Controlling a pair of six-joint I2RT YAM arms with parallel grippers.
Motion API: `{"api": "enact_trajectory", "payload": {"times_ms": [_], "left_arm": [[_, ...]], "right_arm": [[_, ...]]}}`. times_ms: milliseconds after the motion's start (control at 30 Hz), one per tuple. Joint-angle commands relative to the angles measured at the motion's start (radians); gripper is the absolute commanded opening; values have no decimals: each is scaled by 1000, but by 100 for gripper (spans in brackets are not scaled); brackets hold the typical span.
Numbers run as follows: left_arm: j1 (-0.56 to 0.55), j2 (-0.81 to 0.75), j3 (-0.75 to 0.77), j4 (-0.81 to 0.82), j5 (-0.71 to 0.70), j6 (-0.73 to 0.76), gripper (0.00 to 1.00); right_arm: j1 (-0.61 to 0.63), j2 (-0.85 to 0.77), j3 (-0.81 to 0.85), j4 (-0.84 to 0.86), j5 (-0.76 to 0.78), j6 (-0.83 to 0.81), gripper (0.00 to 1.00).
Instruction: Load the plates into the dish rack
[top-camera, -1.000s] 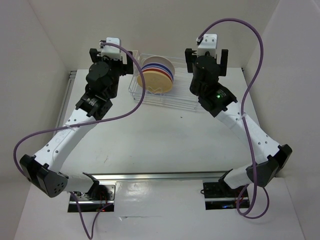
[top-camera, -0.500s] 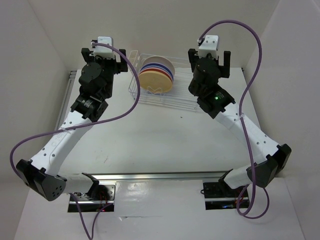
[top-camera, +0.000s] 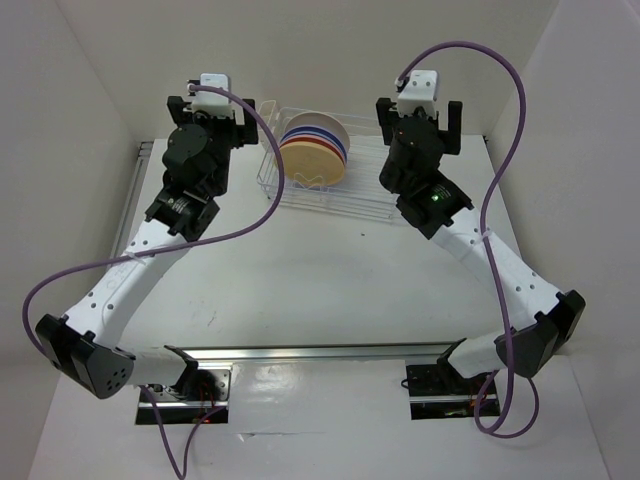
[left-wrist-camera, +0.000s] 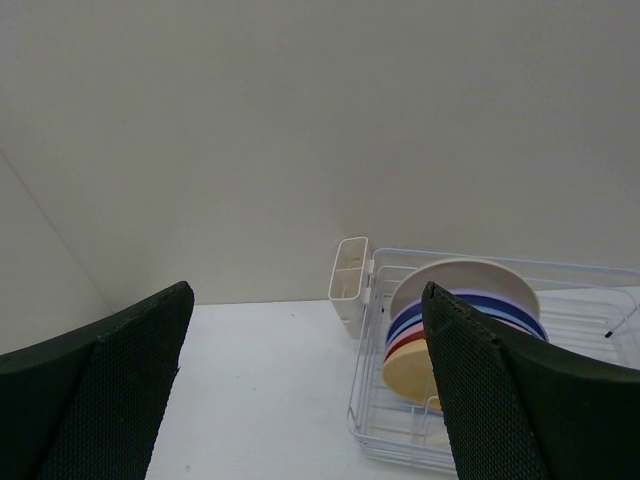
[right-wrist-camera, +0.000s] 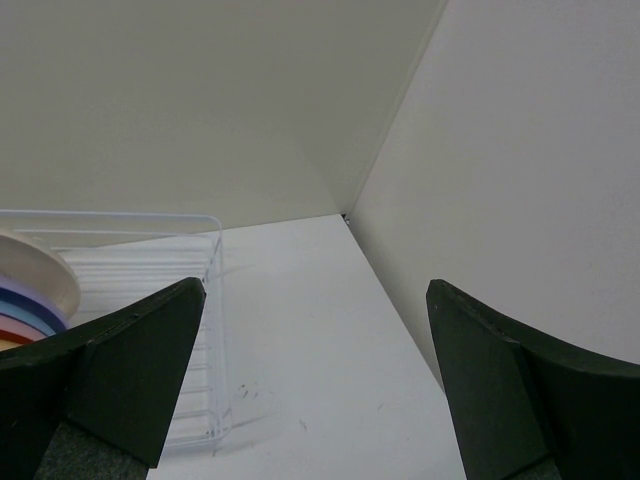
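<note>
Standing on edge in the dish rack (top-camera: 345, 195), the plates (top-camera: 315, 150) fill its left half as one tight row. The yellow-orange plate (left-wrist-camera: 408, 372) faces the near side, followed by the pink, blue and purple rims, with the cream plate (left-wrist-camera: 462, 278) at the back. No plate shows on the table (top-camera: 320, 270), so the loading looks complete, and the step in hand is probably a clean retreat. To do it well, each arm should draw up and back toward its base, away from the wire, instead of sweeping across the rack. The left arm should give room to the cutlery holder (left-wrist-camera: 350, 283) at the rack's far left corner, and the purple cables (top-camera: 523, 95) should not drag over the rims. A knock on the front plate could tip the row, since the plates lean together between thin prongs.

The left gripper (left-wrist-camera: 308, 300) hangs just left of the rack, raised off the table and facing the back wall (left-wrist-camera: 300, 120). Its fingers are spread wide with nothing between them. The right gripper (right-wrist-camera: 315, 290) mirrors it just right of the rack, its fingers likewise wide apart and empty, aimed at the far right corner. Both forearms slope up from elbows set low near the table's outer near edges, and the wrists are bent so the cameras look level over the table.
</note>
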Motion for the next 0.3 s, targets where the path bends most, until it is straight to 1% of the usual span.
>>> {"api": "enact_trajectory", "payload": {"times_ms": [0,133,233,267], "left_arm": [[3,41,50,40,-5,7,100],[3,50,59,61,-5,16,100],[13,69,70,61,-5,16,100],[13,78,70,61,-5,16,100]], "right_arm": [[-5,-28,-13,106,-16,-20,100],[-5,-19,-13,77,-42,-9,100],[-5,30,-4,39,-21,-34,100],[-5,30,-4,51,-21,-34,100]]}}
